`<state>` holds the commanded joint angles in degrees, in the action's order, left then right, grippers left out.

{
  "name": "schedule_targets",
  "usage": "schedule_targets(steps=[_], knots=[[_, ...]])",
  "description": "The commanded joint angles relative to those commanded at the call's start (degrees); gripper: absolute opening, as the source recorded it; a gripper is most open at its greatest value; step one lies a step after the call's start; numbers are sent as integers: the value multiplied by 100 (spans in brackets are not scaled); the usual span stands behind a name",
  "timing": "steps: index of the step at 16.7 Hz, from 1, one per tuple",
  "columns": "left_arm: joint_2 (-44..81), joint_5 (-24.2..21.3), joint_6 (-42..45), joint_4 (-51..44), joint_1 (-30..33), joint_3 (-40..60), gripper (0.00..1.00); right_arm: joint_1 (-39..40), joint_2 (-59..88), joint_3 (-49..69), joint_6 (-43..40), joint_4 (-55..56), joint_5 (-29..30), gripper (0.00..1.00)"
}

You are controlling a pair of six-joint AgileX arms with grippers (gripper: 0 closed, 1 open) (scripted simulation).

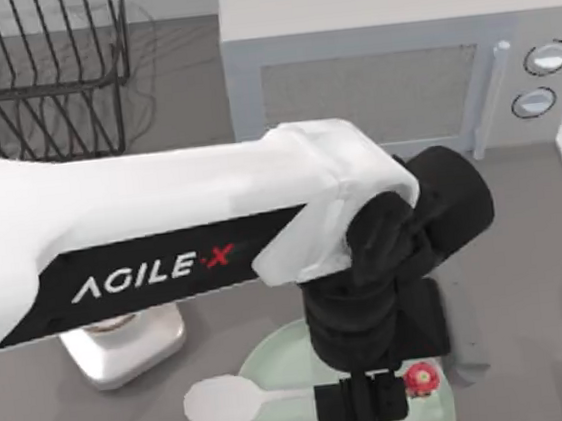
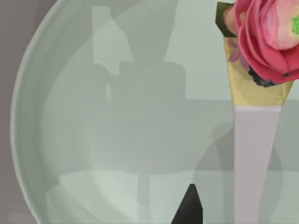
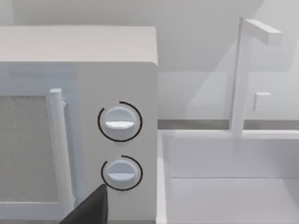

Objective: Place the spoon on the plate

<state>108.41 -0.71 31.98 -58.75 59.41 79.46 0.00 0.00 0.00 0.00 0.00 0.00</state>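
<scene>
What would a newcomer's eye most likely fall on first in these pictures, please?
Probably the left arm, a big white limb reaching across the top view from the left, with its left gripper over the spoon's handle above the pale green plate. Next, the pink flower on the end of the spoon's handle, and the microwave behind.

The left arm [image 1: 163,233] covers the middle of the tabletop in the top view and hides most of the scale [image 1: 125,350]. The plate [image 1: 278,372] is cut off by the lower edge there, and partly covered by the left gripper [image 1: 368,413]. The spoon [image 1: 226,402] has the middle of its handle hidden behind that gripper. The fingers' spread cannot be judged. The flower's [image 2: 268,37] outer side is cut off in the left wrist view.
</scene>
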Motion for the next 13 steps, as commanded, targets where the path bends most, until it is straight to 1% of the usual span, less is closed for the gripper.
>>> schedule_targets(steps=[13], knots=[[-144,74,14,455,-13,-101,0,0,0,0,0,0,0,100]])
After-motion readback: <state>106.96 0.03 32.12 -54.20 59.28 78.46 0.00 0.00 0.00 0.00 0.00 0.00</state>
